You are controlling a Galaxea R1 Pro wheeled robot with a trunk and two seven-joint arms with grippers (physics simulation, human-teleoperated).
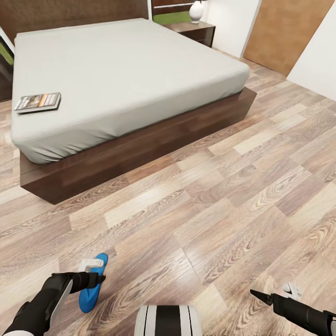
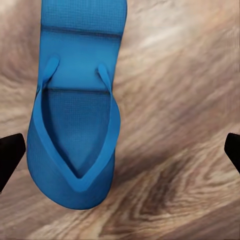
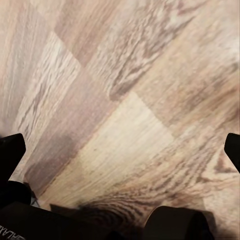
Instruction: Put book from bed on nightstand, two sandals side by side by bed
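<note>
Both arms low and forward, left gripper (image 1: pixel 95 279) and right gripper (image 1: pixel 259 296) fingers (image 2: pixel 10 155) spread wide, empty.

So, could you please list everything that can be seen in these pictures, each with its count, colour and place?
Bed: one, dark-brown frame with light-grey mattress, upper left of the head view.
Book: one, dark cover with an orange picture, flat on the mattress near its left edge.
Nightstand: one, dark brown, beyond the bed's far corner.
Lamp: one, white, on the nightstand.
Sandal: one, bright blue, on the floor under the left gripper.
Door: one, light brown, upper right.
Floor: wood planks.
Robot base: white and black, bottom centre.
Left gripper: black, open, above the sandal.
Right gripper: black, open, over bare floor.
</note>
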